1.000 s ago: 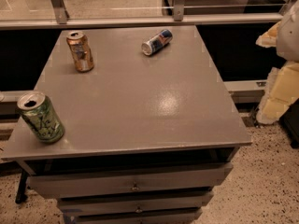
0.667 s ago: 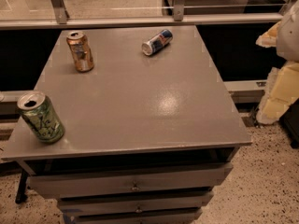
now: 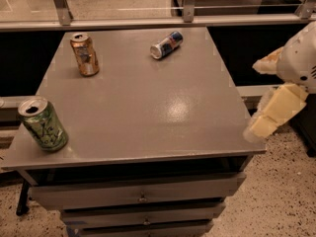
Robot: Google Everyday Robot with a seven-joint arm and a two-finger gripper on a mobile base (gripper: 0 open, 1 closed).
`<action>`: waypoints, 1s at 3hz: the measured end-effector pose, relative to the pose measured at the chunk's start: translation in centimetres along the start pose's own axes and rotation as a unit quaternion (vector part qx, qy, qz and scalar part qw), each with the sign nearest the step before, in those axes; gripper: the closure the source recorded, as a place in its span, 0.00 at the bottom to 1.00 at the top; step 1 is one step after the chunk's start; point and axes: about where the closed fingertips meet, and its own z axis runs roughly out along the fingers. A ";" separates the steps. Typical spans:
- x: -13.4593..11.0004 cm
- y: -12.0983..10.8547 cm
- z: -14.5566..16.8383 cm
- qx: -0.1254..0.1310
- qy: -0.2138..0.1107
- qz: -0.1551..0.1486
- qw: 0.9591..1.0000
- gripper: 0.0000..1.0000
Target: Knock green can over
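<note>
Speckled flooring [image 3: 284, 196] surrounds a grey table [image 3: 163, 132] that sits on a stack of drawers [image 3: 143, 194], with a railing and glass panels along its far side. Three cans are on top.

The green can [image 3: 43, 125] stands upright at the near left corner, close to both the left edge and the near edge. It is light green with darker green and black lettering, and its silver top, with the opening showing, tips slightly toward the camera. Its long axis is vertical.

The claw [image 3: 274, 113] hangs off the right side of the table, just beyond the near right corner and well above the tabletop. It is spread open. The green can therefore lies far to the claw's left, across the full width of the table and at about the same near depth.

An orange-gold can [image 3: 85, 54] stands upright at the far left, and a blue-and-silver can [image 3: 166, 44] lies on its side toward the far middle. Both are well away from a straight path along the near edge.

The task looks barely begun. The claw would likely have to travel leftward and strike the green can high on its side to tip it, and with the edge so close the can may roll off.
</note>
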 end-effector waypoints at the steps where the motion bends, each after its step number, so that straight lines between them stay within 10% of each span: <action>1: -4.8 2.3 3.9 -0.043 -0.103 0.022 0.994 0.00; 2: -11.9 4.3 5.7 -0.071 -0.215 0.028 0.974 0.00; 3: -19.3 7.2 4.2 -0.089 -0.317 0.041 0.944 0.00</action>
